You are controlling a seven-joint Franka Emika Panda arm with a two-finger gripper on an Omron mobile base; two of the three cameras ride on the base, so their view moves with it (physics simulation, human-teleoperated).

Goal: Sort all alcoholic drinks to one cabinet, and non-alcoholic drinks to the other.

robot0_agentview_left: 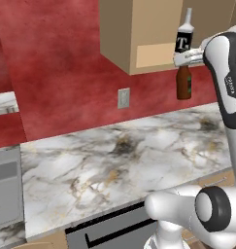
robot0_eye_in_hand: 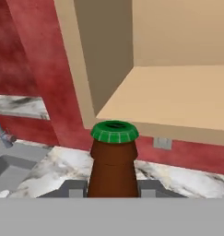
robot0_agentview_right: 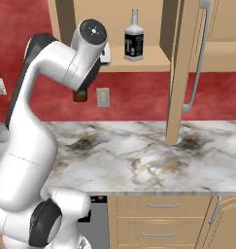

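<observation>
Even, flat rendered light — soft, slightly blurry.

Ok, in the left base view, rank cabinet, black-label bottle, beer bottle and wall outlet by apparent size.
1. Cabinet
2. Black-label bottle
3. Beer bottle; the gripper covers parts of both bottles
4. Wall outlet

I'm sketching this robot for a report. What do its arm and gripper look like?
The arm is glossy white, built of rounded tubular links with dark grey to black joint discs and small dark lettering on one link. The gripper is white-bodied, ending in two small dark grey fingertips. No cables visible.
</observation>
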